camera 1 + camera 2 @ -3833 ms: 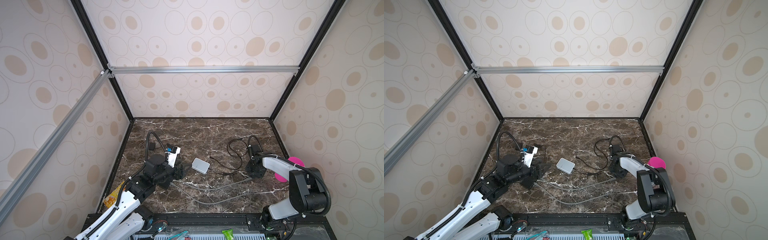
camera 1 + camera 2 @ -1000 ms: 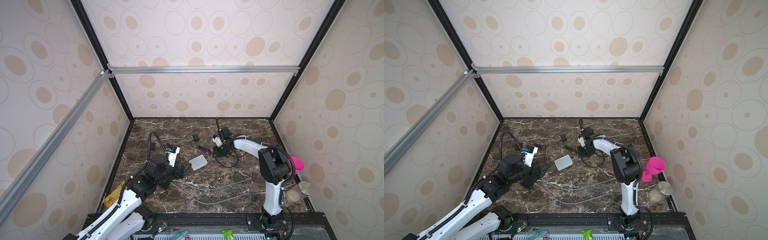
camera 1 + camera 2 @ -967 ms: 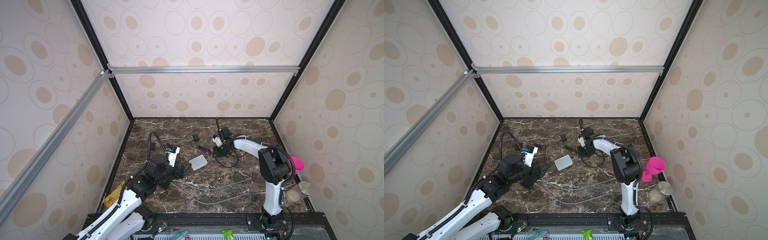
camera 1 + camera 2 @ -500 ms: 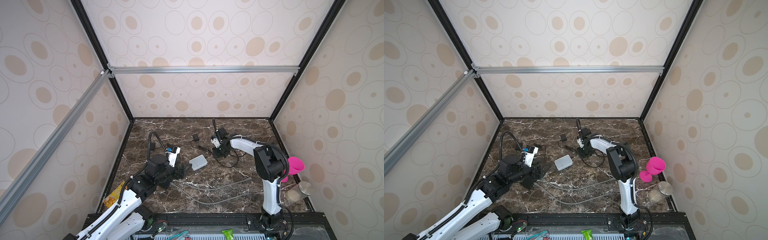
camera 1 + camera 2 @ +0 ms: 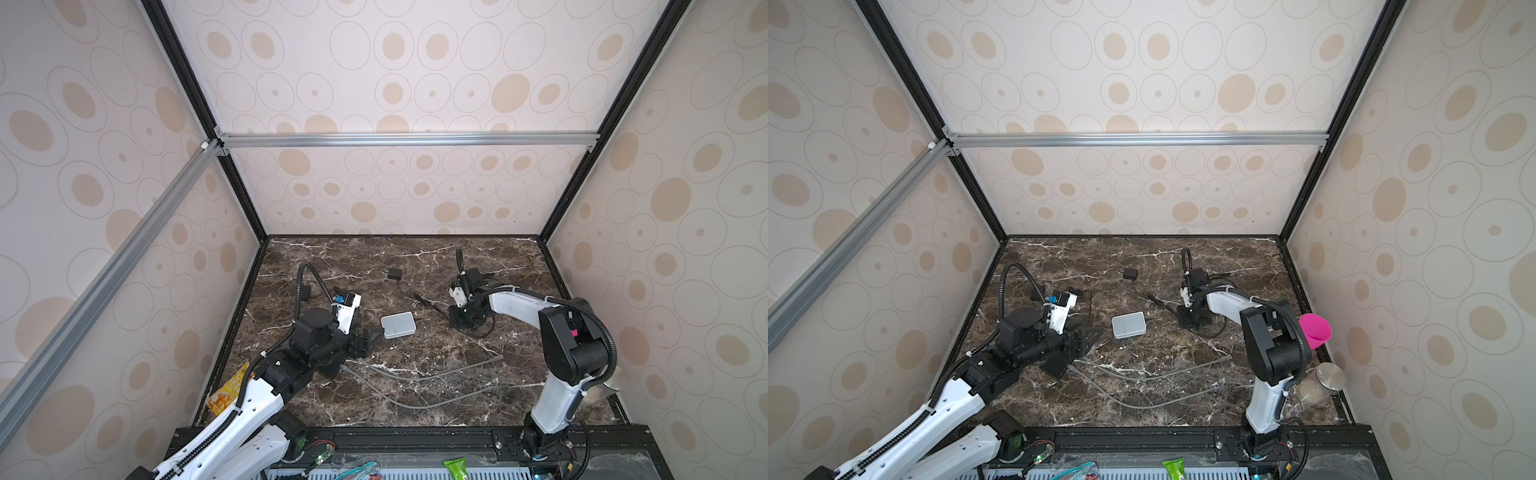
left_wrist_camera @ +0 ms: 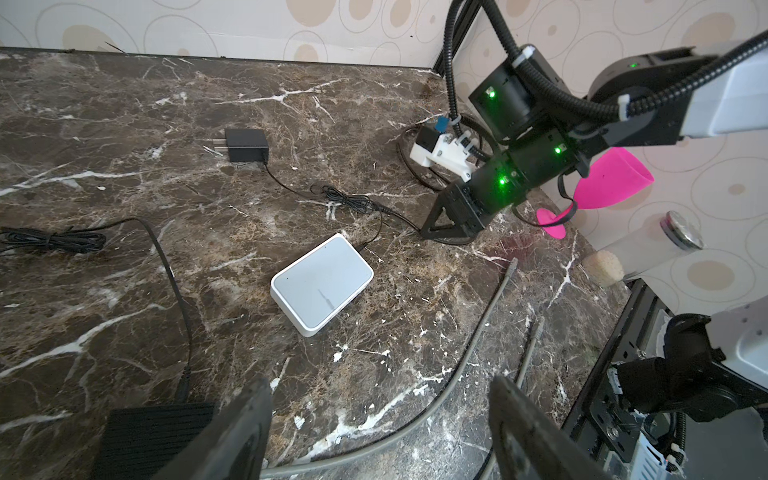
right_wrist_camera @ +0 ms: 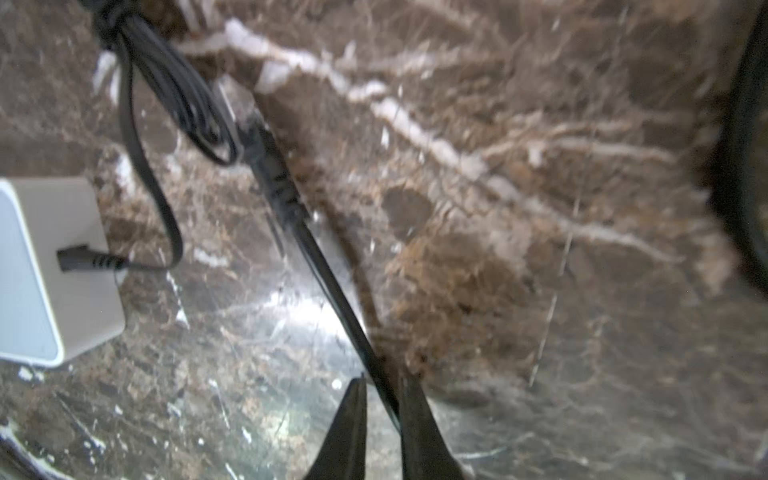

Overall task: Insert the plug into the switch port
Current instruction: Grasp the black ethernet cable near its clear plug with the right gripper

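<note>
A: Nearest me first. Two grey cables (image 5: 415, 376) lie flat on the marble table (image 6: 124, 104); the ends I can see are loose.
B: Logged. Just behind them, the left gripper (image 6: 380, 386), well above the table, jaws wide apart, nothing between them. It faces the switch (image 6: 322, 282), near it, not touching.
A: Switch: white, flat, mid-table, between the two grippers. A small black plug (image 7: 89, 261) sits at its side wall; how deep it is seated, I cannot read.
B: Further back and to the right, the right gripper (image 7: 382, 395), tips down at the marble. Jaws almost together, one either side of a thin black cord (image 7: 332, 299). A sliver of gap shows on one side; cannot tell whether the cord is pinched.
A: That cord runs on to a thicker ribbed plug (image 7: 274, 178), raised just off the table near the switch, apart from it. Blurred, so the tip is unreadable.
B: The ribbed plug's far end reaches a tied cord bundle (image 6: 345, 198). Farthest back, a black adapter (image 6: 245, 143) lies flat, well apart from the switch.
</note>
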Available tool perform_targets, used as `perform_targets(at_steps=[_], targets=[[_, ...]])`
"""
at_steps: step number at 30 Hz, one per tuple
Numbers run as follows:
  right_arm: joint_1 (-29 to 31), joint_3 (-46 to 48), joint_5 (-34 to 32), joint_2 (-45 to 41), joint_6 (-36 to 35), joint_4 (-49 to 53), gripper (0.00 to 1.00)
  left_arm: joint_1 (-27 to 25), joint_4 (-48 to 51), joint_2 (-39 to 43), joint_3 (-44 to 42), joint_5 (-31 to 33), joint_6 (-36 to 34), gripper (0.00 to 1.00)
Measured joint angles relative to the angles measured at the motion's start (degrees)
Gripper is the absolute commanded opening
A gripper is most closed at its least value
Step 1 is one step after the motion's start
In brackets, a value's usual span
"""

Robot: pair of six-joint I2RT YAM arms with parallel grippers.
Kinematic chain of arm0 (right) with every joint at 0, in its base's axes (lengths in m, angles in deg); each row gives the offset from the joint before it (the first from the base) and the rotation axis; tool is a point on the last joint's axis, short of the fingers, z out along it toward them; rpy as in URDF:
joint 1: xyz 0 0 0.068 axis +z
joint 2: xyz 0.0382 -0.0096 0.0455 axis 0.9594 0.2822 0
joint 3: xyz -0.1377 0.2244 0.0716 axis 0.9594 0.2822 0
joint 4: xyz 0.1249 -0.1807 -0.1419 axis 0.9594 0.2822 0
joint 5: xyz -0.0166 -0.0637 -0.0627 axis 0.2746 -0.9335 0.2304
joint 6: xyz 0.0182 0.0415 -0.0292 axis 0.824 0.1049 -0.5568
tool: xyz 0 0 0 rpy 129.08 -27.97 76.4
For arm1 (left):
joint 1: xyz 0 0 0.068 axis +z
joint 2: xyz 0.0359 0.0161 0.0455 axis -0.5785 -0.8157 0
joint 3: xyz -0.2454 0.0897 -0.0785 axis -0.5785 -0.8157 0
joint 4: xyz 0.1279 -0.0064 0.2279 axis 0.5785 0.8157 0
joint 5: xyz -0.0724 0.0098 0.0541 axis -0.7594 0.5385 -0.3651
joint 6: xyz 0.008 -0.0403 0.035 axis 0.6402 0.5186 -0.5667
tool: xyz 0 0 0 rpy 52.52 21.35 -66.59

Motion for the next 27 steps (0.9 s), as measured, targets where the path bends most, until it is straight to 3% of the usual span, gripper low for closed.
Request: perform_targets(at_steps=[5,9,11,20,27], targets=[[0.02,9.29,-0.7,-8.79,1.25,-0.5,0.2,0.26,-0.26,-0.02,-0.26,-0.52,0.0,0.82],[-0.07,9.92,-1.33,-12.61,2.21,-0.66,0.34,0.61,-0.68,-0.35,-0.39,-1.2,0.0,0.82],[-0.07,8.37,-1.11,-12.5,2.05,-0.42,0.37,0.7,-0.83,-0.52,-0.39,-1.46,0.0,0.82],[0.2,-8.33,2.86,1.95,0.13,0.81,0.35,0.83,-1.07,-0.59,-0.48,-1.51,0.0,0.82],[0.92,-11.08,2.99,8.07,-1.16,2.99,0.31,0.96,-1.11,-0.72,-0.48,-1.51,0.0,0.82]])
